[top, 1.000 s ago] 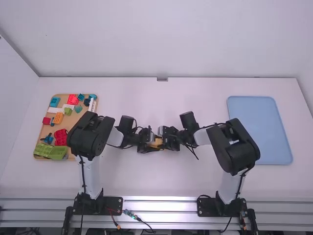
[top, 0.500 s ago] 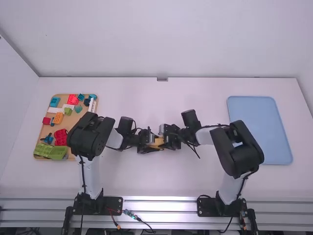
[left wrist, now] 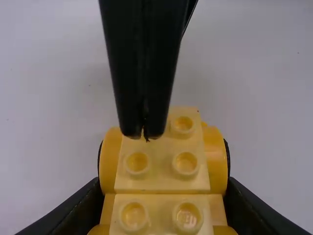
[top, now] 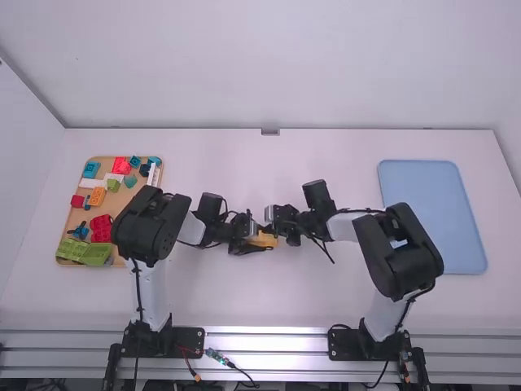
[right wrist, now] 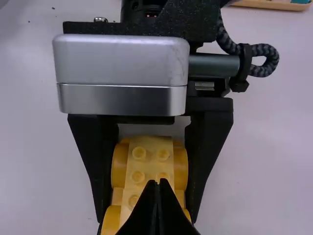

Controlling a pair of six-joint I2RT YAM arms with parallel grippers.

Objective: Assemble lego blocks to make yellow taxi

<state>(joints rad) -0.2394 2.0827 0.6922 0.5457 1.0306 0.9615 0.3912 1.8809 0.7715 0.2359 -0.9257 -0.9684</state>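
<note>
At the middle of the table in the high view, my left gripper (top: 254, 243) is shut on a yellow wheeled lego base (top: 267, 239). Its fingers clasp the base (left wrist: 163, 166) from both sides in the left wrist view, and this left gripper (left wrist: 164, 208) has the studs between its fingers. My right gripper (top: 272, 229) is at the base's far right side. In the right wrist view the right gripper (right wrist: 157, 188) is shut with its tips together, over the studded top of the base (right wrist: 150, 154); whether they touch it I cannot tell.
A wooden tray (top: 120, 195) of red, blue, green, orange and white blocks lies at the left, beside the left arm. A light blue tray (top: 433, 216) lies at the right, beyond the right arm's elbow.
My right gripper has risen slightly, uncovering more of the yellow base, and its elbow has moved a little to the right. The left arm has kept still.
</note>
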